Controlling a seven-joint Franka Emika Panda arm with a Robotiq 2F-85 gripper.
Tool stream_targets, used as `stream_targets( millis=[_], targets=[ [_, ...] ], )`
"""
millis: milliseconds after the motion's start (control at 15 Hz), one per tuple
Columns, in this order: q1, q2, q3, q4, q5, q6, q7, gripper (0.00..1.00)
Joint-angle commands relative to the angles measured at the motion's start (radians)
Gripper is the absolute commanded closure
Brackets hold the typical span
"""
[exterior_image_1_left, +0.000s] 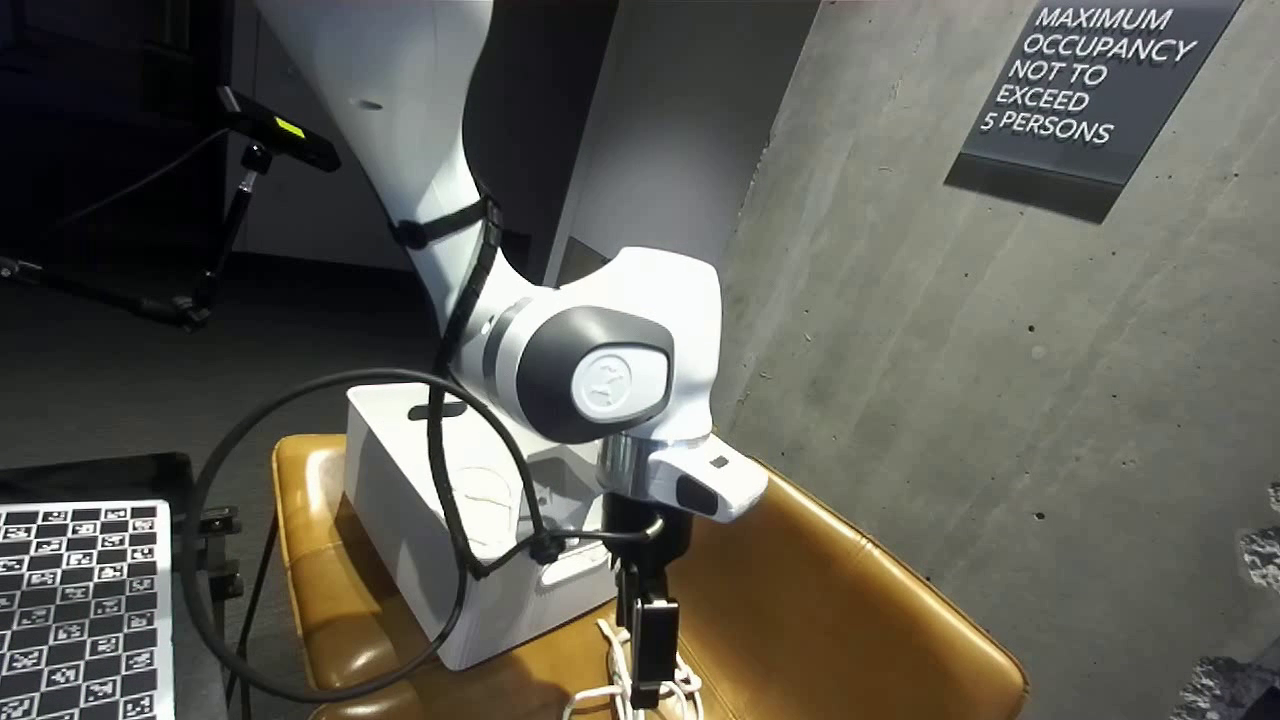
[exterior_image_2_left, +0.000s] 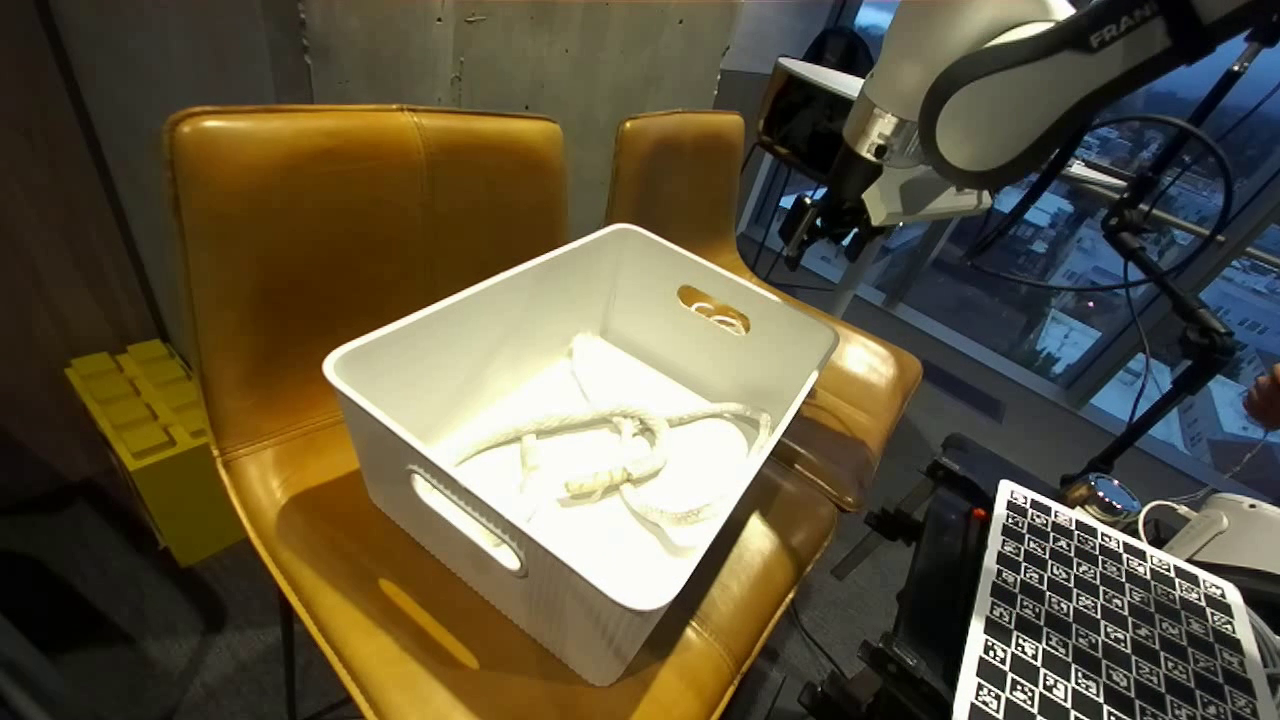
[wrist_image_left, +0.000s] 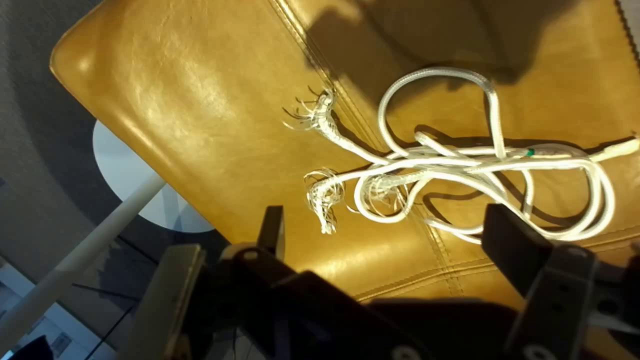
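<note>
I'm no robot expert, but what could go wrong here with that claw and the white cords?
The white cords lie tangled, so the open gripper may drag several at once. Their frayed ends could cling to it or slip free. And the black cable hangs in a wide loop, which might snag on something during a move.

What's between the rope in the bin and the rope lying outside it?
The bin's end wall nearest the gripper, pierced by a handle slot; an exterior view shows it.

Wht. rope (wrist_image_left: 445, 161), looped & frayed, prob. tangled, on tan seat (wrist_image_left: 200, 135).
</note>
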Motion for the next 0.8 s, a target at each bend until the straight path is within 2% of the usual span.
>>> stream_targets(
  millis=[0,467,733],
  targets=[
    [0.003,0.090,-0.006,0.068,0.085,0.004,0.001,0.00],
    [0.054,0.280,-0.001,0.202,0.192,-0.017,0.022,0.00],
    [0.066,0.402,0.001,0.323,0.242,-0.057,0.030,0.00]
  ],
)
